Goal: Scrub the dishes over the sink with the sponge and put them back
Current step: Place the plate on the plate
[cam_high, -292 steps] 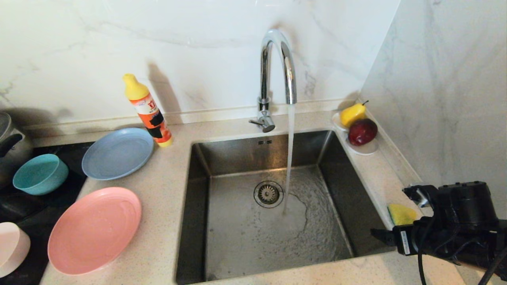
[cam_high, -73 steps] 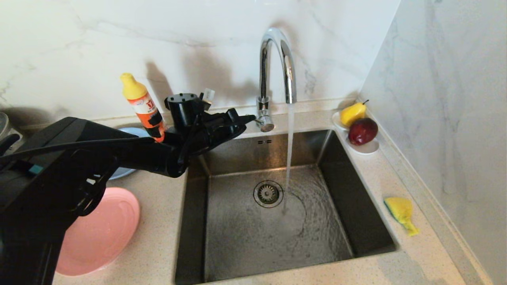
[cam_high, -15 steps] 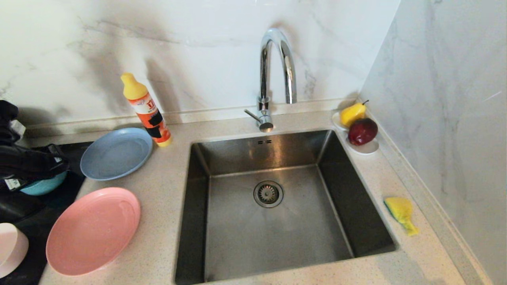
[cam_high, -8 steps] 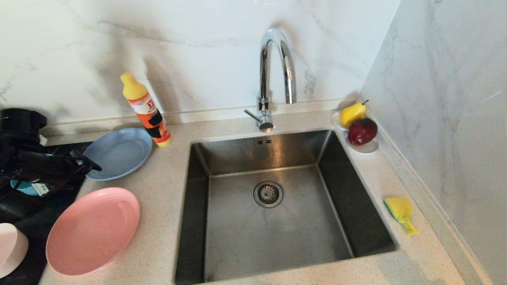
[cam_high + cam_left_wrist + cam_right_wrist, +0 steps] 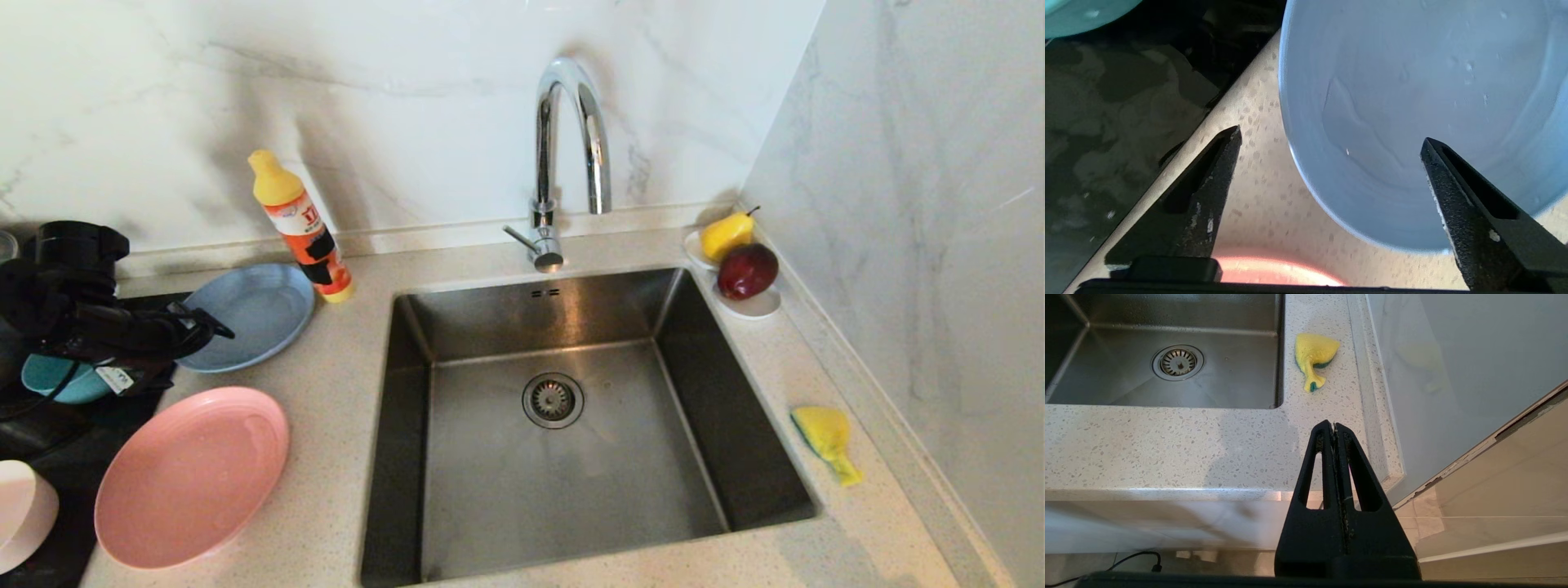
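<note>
Beside the sink (image 5: 563, 457), a saucer (image 5: 755, 306) holds fruit (image 5: 744, 269).

1. White marble-look wall panels (image 5: 392, 90) with grey veins stand behind the counter, meeting a second such panel (image 5: 922, 212) at a corner.
2. The speckled beige stone countertop (image 5: 343, 392) has a raised lip along the walls.
3. A black glass hob (image 5: 1118, 81) is set in it.
4. Pale floor tiles (image 5: 1474, 531) lie below.
</note>
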{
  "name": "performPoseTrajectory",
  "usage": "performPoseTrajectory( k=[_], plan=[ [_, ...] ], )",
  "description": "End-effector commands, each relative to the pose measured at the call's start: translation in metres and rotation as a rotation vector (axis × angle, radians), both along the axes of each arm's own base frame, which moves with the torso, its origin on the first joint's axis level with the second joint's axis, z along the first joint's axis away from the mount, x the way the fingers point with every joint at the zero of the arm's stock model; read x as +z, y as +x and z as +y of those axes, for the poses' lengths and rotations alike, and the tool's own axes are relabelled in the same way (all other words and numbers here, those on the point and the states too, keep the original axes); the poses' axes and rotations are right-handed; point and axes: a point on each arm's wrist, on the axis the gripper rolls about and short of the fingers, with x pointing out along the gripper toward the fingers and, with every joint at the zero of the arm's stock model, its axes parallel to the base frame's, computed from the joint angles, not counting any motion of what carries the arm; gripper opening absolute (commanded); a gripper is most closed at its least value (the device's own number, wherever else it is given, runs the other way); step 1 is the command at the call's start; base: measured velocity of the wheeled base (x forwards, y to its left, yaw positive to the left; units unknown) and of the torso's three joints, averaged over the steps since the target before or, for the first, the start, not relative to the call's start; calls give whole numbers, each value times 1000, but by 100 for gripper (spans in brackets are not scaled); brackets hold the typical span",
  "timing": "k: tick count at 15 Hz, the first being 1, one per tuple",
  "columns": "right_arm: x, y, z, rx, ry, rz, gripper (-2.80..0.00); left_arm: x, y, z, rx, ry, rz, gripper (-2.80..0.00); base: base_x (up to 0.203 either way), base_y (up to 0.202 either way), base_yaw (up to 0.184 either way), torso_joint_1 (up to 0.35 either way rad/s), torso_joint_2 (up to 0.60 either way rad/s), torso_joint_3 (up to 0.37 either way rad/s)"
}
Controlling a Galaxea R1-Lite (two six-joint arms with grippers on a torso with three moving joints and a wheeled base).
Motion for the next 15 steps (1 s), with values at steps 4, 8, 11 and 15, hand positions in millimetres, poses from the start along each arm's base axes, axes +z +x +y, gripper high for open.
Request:
performPoseTrajectory(
  k=[4, 8, 11, 15],
  plan=[
    [0, 0, 0, 0, -1, 0, -280, -14, 12, 5, 17, -23, 19, 0, 0, 0, 0, 0, 0, 0],
    [0, 0, 0, 0, -1, 0, -280, -17, 18, 7, 20, -25, 21, 0, 0, 0, 0, 0, 0, 0],
    [0, 0, 0, 0, -1, 1, -280, -14, 21, 8, 23, -28, 47, -280, 0, 0, 0, 0, 0, 0],
    [0, 0, 0, 0, -1, 0, -280, -14, 26, 11, 10, -13, 148, -280, 0, 0, 0, 0, 0, 0]
  ],
)
